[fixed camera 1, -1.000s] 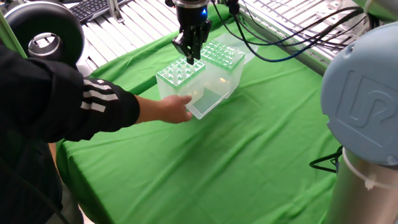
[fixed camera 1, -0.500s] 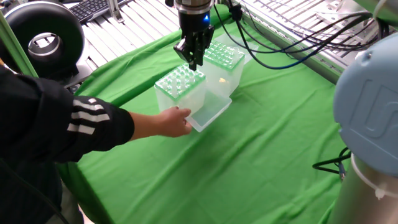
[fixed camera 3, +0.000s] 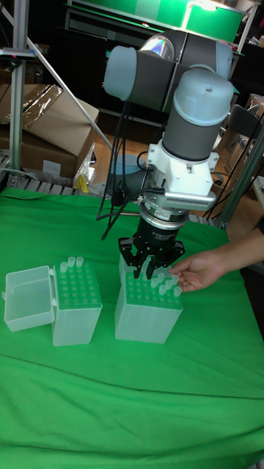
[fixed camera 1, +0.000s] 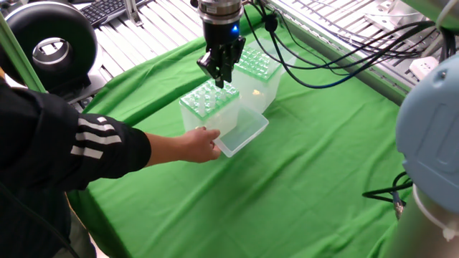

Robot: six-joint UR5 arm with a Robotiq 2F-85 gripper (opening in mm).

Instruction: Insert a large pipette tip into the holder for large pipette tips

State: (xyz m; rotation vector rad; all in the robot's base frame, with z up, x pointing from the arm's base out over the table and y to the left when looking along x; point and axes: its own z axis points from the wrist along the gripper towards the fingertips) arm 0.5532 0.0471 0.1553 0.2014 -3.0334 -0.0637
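over the green-gridded translucent holder (fixed camera 3: 147,304), the black hand (fixed camera 3: 150,275) pinches a slender whitish tip (fixed camera 1: 223,80).

We see a robotics lab: a bench (fixed camera 1: 301,179) draped in green cloth (fixed camera 3: 132,410), an industrial arm (fixed camera 3: 187,110) trailing black cables (fixed camera 1: 323,57), and two pipette-tip boxes (fixed camera 3: 77,304). Aluminium framing (fixed camera 1: 337,21), a keyboard (fixed camera 1: 107,8) and cardboard boxes (fixed camera 3: 44,135) crowd the surroundings.
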